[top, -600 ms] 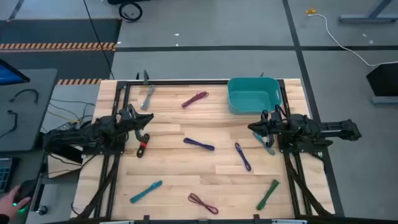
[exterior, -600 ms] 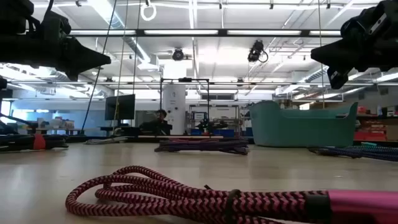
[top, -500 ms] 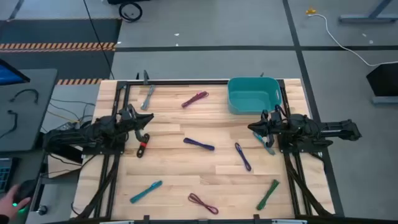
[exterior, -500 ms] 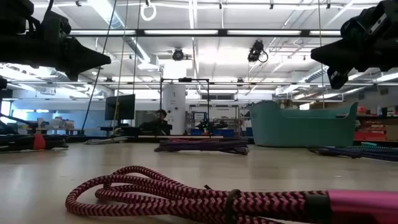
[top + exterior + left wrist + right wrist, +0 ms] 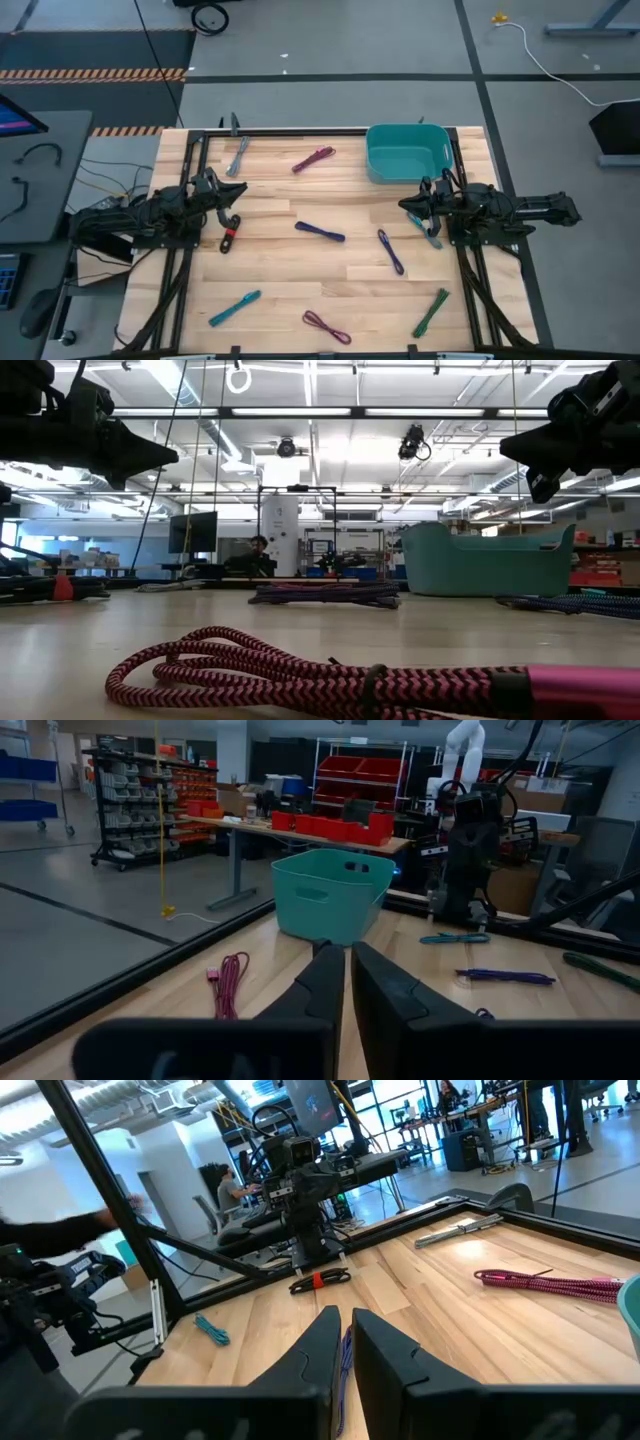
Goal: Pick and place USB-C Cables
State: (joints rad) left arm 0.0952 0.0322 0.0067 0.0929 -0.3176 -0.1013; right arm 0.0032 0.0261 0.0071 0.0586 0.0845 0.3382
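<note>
Several short bundled USB-C cables lie flat on the wooden table: grey (image 5: 237, 155), magenta (image 5: 313, 159), red-and-black (image 5: 229, 238), two purple (image 5: 320, 231) (image 5: 390, 250), two teal (image 5: 430, 232) (image 5: 235, 308), green (image 5: 431, 312) and pink-red (image 5: 326, 326). My left gripper (image 5: 238, 192) hovers shut at the table's left, just beyond the red-and-black cable. My right gripper (image 5: 403, 205) hovers shut at the right, near the teal cable and in front of the teal bin (image 5: 407, 152). In both wrist views the fingertips (image 5: 347, 948) (image 5: 343, 1315) are together and hold nothing.
The teal bin (image 5: 485, 560) stands at the table's far right, its inside bare. A black frame rail (image 5: 300, 131) runs along the far edge. The pink-red cable (image 5: 330, 680) lies close to the near edge. The two purple cables lie between the two arms.
Both arms have kept still and no cable has moved. A person's hand seen beside the table's left in the earlier high views no longer shows.
</note>
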